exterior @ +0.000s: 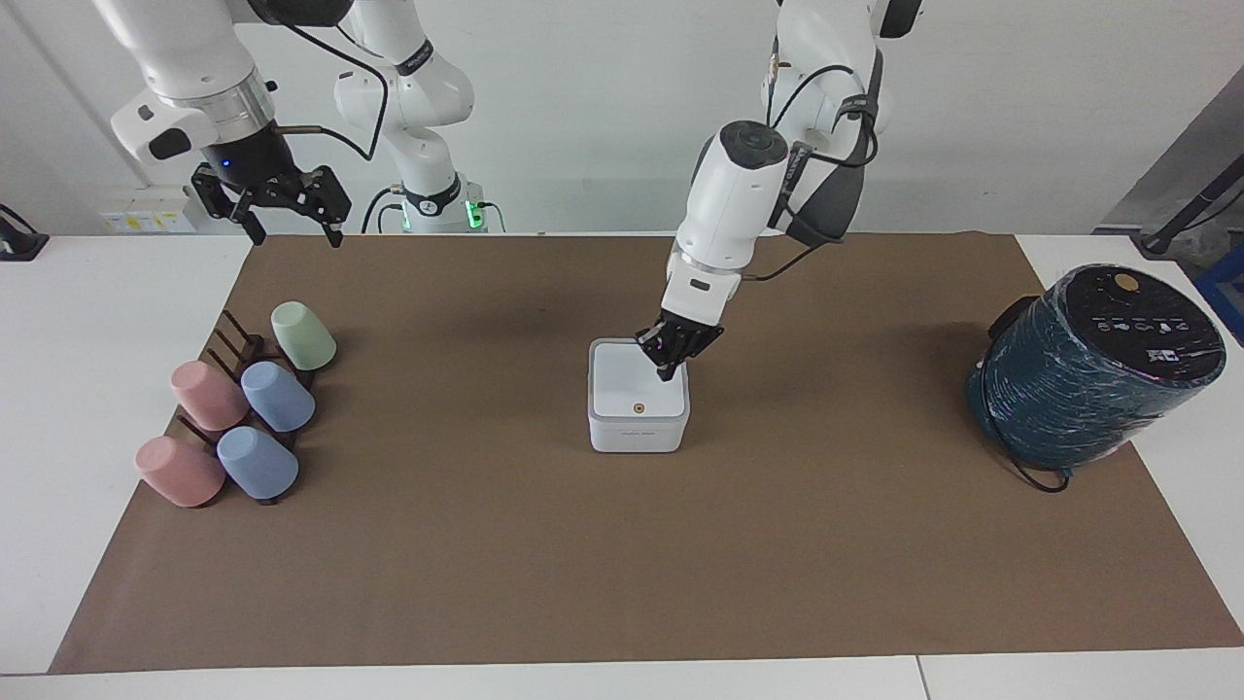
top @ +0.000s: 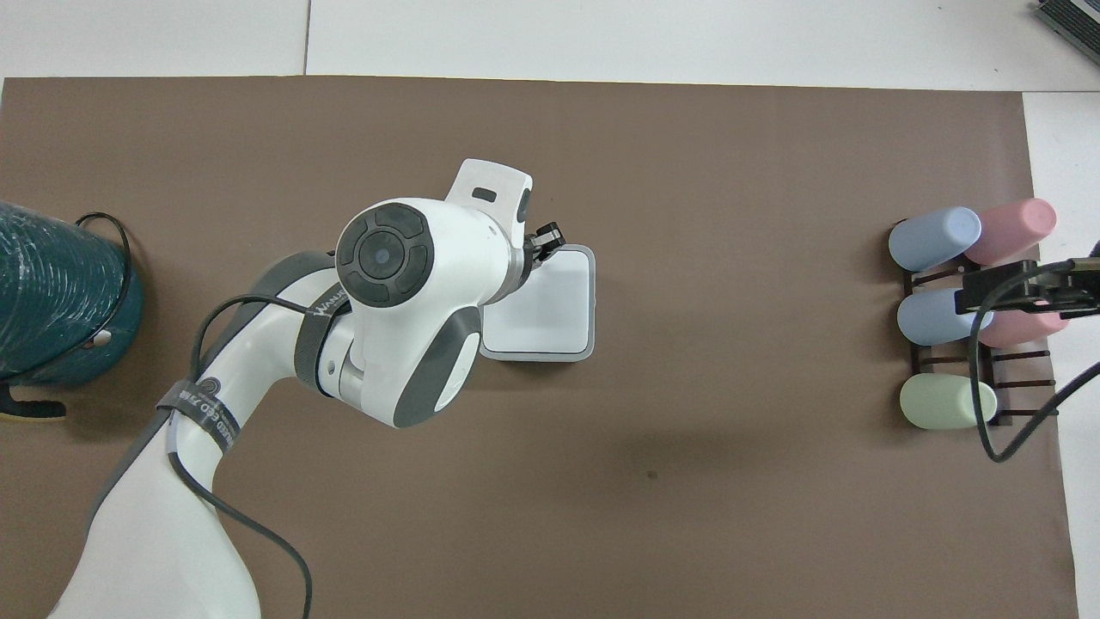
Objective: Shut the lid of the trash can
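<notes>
White plastic all over this one: the small white cube-shaped plastic trash can (exterior: 638,410) sat in the middle of the brown paper mat (exterior: 622,544) covering the white tabletop (exterior: 87,321). Its flat white square lid (exterior: 634,384) lay down flat on top, with the little orange dot (exterior: 638,407) facing up near the edge farthest from the robots.

The left gripper (exterior: 667,373) hung just over the lid, at the corner farther from the robots and toward the left arm's end, with its fingers (exterior: 665,367) clenched together on nothing. From the facing view I couldn't tell whether the tips were actually touching the lid. From overhead, the arm's big white wrist covered part of the can, so only the gripper's black tip (top: 545,238) poked out.

The right gripper (exterior: 289,227) waited up in the air over the mat's edge at the right arm's end, fingers spread apart and holding nothing.

Other stuff: a dark wooden rack (exterior: 233,342) with five pastel cups lying on it, two pink (exterior: 207,394), two blue (exterior: 277,396) and one pale green (exterior: 302,335), at the right arm's end. A large dark teal cylindrical appliance (exterior: 1088,374) with a black top stood at the left arm's end.
</notes>
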Motion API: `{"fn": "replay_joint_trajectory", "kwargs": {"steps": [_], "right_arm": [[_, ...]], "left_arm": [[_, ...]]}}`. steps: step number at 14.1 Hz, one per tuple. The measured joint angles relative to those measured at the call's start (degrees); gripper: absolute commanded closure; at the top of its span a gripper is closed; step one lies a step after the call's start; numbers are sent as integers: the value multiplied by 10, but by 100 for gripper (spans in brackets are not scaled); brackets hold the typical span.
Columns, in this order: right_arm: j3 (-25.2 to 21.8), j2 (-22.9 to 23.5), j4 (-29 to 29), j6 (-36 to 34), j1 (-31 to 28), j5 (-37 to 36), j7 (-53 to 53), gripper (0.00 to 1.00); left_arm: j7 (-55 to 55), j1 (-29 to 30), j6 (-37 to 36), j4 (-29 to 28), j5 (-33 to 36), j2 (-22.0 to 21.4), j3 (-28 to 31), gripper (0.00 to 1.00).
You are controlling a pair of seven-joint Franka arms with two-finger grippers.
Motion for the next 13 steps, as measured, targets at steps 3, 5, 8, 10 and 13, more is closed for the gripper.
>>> {"fn": "replay_joint_trajectory", "kwargs": {"steps": [3, 5, 8, 10, 13], "right_arm": [[0, 0, 0, 0, 0, 0, 0, 0], [0, 0, 0, 0, 0, 0, 0, 0], [0, 0, 0, 0, 0, 0, 0, 0], [0, 0, 0, 0, 0, 0, 0, 0], [0, 0, 0, 0, 0, 0, 0, 0]], "left_arm": [[91, 54, -123, 62, 4, -11, 4, 96], [178, 107, -163, 74, 4, -19, 6, 96], [302, 180, -215, 79, 4, -49, 9, 95], [365, 219, -248, 79, 4, -67, 9, 92], [424, 238, -277, 79, 42, -87, 7, 65]]}}
